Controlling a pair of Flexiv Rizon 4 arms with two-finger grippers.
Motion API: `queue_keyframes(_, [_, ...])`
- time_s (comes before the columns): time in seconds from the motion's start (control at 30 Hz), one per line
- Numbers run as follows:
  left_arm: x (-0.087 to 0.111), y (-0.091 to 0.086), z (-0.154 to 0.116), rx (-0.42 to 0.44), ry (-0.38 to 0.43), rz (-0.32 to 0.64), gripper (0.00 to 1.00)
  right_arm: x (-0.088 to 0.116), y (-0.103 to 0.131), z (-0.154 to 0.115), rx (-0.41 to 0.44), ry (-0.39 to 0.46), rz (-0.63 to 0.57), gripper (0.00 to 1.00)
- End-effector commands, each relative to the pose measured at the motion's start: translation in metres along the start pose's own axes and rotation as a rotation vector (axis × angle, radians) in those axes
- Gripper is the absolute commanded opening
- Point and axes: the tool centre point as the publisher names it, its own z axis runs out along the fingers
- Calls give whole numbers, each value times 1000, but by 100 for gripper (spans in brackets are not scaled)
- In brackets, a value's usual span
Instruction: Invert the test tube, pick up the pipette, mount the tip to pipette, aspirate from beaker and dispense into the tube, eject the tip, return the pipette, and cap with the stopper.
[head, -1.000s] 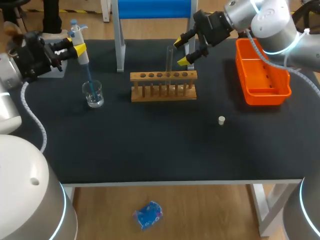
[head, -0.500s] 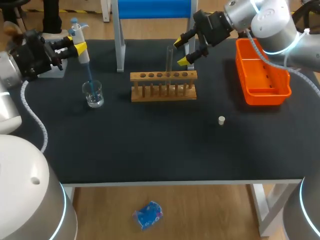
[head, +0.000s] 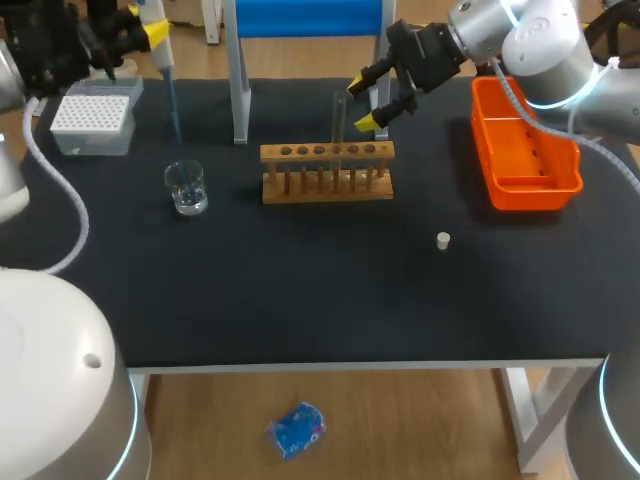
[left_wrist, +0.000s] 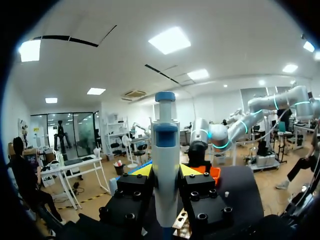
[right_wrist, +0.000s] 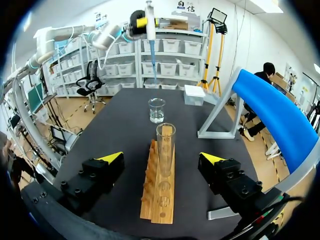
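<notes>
With the left gripper clamped on the tipped pipette above the beaker at upper left, aspiration looks done (right gripper spread either side of the upright test tube, upper centre, not touching it), leaving dispensing, tip ejection, pipette return and capping with the stopper right of centre.

We see the white pipette upright at the upper left, its thin blue tip pointing down above the clear glass beaker, not in it. The clear tube stands upright, mouth up, in the wooden rack at upper centre. The small white stopper lies alone right of centre.
</notes>
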Motion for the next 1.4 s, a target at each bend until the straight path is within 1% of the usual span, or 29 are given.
queue_keyframes(0.03, [7, -59, 1, -59, -7, 7, 0, -1, 0, -1, 3, 4, 0, 100])
queue_keyframes(0.13, [9, -90, 6, -94, 0, 18, 0, -1, 0, -1, 3, 4, 0, 100])
queue_keyframes(0.2, [13, -110, 10, -102, 29, 6, 0, -1, 0, -1, 3, 4, 0, 100])
queue_keyframes(0.27, [17, -125, 14, -118, 56, 0, 0, -1, 0, -1, 3, 4, 0, 100])
queue_keyframes(0.37, [24, -139, 24, -119, 109, -15, 0, -1, 0, -1, 3, 4, 0, 100])
queue_keyframes(0.47, [37, -146, 36, -113, 181, -17, 0, -1, 0, -1, 3, 4, 0, 100])
queue_keyframes(0.6, [56, -148, 59, -106, 268, -13, 0, -1, 0, -1, 3, 4, 0, 100])
queue_keyframes(0.73, [80, -147, 83, -97, 334, -10, 0, -1, 0, -1, 3, 4, 0, 100])
queue_keyframes(0.87, [96, -144, 110, -74, 395, -12, 0, -1, 0, -1, 3, 4, 0, 100])
queue_keyframes(1.07, [111, -139, 146, -43, 462, -18, 0, -1, 0, -1, 3, 4, 0, 100])
queue_keyframes(1.3, [125, -134, 178, -40, 523, -15, 0, -1, 0, -1, 3, 4, 0, 100])
queue_keyframes(1.4, [129, -129, 193, -41, 535, -4, 0, -1, 0, -1, 3, 4, 0, 100])
